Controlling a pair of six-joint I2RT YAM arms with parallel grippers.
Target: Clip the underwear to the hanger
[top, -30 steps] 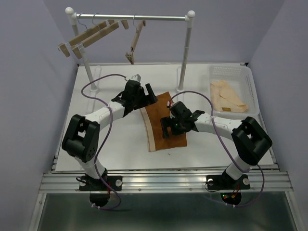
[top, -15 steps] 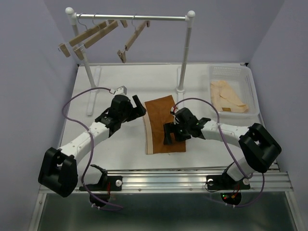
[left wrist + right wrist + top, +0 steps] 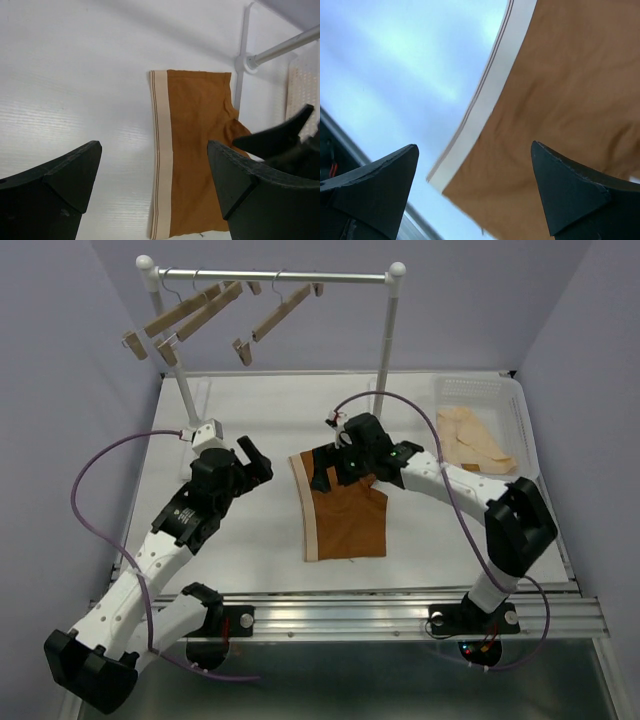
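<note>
in the last sec the left gripper (image 3: 254, 458) has pulled back off to the left, fingers wide apart & empty. meanwhile the right gripper (image 3: 332, 476) has swung from the near side to over the far edge of the underwear (image 3: 345, 515), also spread open w/ nothing held. the hanger (image 3: 278, 313) swings up on the rail (image 3: 330, 277), so clipping hasn't begun imo. the underwear lies flat mid-table (image 3: 250, 540), long axis running near-to-far, waistband (image 3: 303, 510) along its left edge, legs pointing to the robot's right.
</note>
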